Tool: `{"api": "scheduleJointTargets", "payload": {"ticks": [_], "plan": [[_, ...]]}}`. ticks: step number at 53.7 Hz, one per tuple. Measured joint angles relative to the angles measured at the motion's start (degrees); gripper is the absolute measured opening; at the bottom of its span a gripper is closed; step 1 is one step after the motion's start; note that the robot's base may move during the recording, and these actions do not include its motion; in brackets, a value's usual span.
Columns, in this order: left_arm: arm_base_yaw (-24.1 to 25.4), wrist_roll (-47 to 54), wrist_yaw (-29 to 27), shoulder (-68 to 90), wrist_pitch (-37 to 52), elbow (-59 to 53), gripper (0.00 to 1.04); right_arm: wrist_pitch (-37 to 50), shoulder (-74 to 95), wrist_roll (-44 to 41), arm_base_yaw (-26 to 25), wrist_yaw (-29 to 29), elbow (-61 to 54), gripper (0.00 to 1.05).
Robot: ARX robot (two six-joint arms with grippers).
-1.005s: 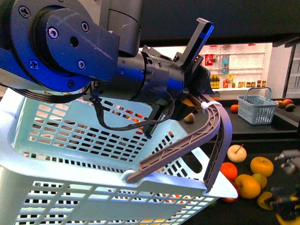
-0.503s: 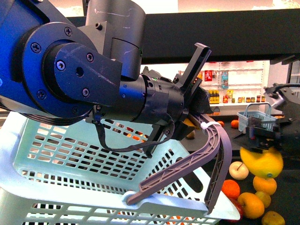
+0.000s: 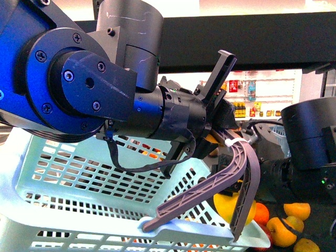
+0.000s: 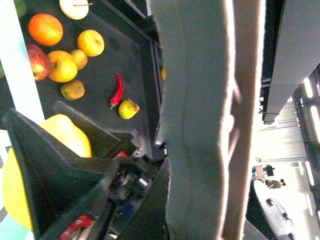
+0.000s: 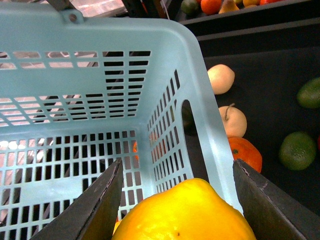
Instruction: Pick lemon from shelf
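The lemon (image 5: 185,212) is bright yellow with a smooth, slightly glossy skin, and in the right wrist view only its rounded upper part shows. The right gripper (image 5: 177,170) is clamped on it, one dark finger (image 5: 100,210) pressed to each flank. It is held in the air, off the shelf (image 5: 265,110), above the corner of a pale blue slotted basket (image 5: 75,30). In the front view only a patch of the lemon (image 3: 229,206) shows, behind the basket's grey handle (image 3: 210,184).

On the shelf's dark tray beside the basket lie two pale apples (image 5: 221,78), an orange (image 5: 245,152) close against the basket wall, and two green limes (image 5: 297,150) further out. The left wrist view adds a red chilli (image 4: 116,91) and a small yellow-green pear (image 4: 127,108) on the same tray, apart from a cluster of yellow and red fruit.

The bulky blue and black left arm (image 3: 89,84) fills much of the front view and hides most of the shelf. The handle rises up to the left gripper (image 3: 219,100), which is holding it. The handle also blocks the middle of the left wrist view
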Motion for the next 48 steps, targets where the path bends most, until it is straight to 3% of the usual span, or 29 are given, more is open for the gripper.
{"api": "scheduleJointTargets", "payload": {"ticks": [12,24,38,48], "plan": [[0.0,0.0,0.1,0.0,0.0,0.0,0.07,0.7,2.3,0.7,2.0,1.2,0.1,0.63],[0.0,-0.2,0.1,0.0,0.0,0.0,0.07,3.9,2.5,0.7,0.7,4.5,0.1,0.99],[0.0,-0.1,-0.1,0.0,0.0,0.0,0.07,7.3,-3.1,-0.3,-7.1,6.5,-1.7,0.97],[0.0,-0.2,0.2,0.0,0.0,0.0,0.07,8.3,-15.6,-7.3,-13.3,6.3,-10.4,0.97]]}}
